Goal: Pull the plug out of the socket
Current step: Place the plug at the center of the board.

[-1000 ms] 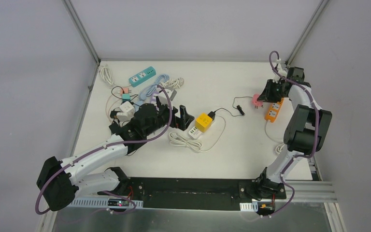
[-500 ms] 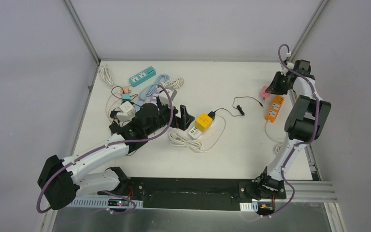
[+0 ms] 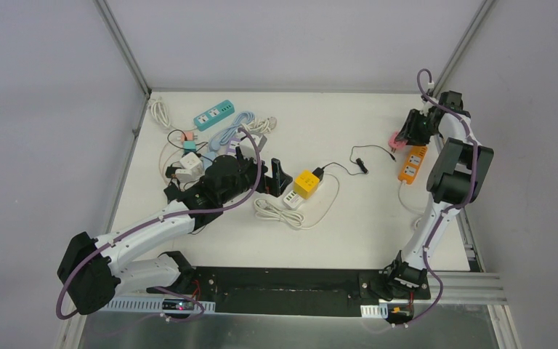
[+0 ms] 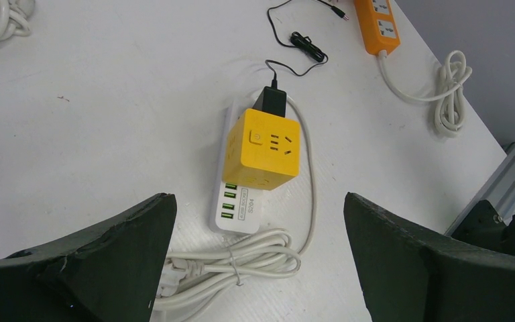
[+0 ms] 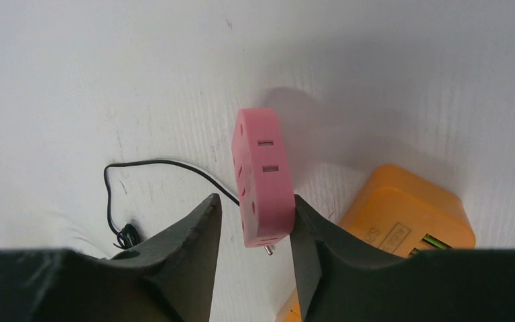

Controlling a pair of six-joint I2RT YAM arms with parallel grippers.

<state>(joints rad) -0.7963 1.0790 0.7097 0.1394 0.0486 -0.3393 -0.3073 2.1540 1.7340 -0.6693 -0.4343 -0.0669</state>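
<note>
A yellow cube socket (image 4: 263, 147) sits on a white USB strip (image 4: 236, 204), with a black plug (image 4: 273, 100) in its far side. They lie mid-table in the top view (image 3: 305, 183). My left gripper (image 4: 258, 201) is open wide just short of the cube and holds nothing; it also shows in the top view (image 3: 267, 178). At the back right, my right gripper (image 5: 256, 199) is open around a pink adapter (image 5: 261, 174). Only the right finger touches the adapter, and there is a gap to the left finger. One adapter pin shows. The adapter (image 3: 394, 137) lies by the far end of an orange power strip (image 3: 412, 163).
A thin black cable (image 3: 367, 156) runs from the black plug toward the pink adapter. A bundled white cord (image 4: 241, 265) lies under my left gripper. A teal strip (image 3: 213, 115), coiled cables (image 3: 243, 129) and small adapters (image 3: 187, 166) crowd the back left. The table's right edge is close to the orange strip.
My right gripper carried the pink adapter from left of the orange strip up to its far end near the back right. The left arm has hardly moved.
</note>
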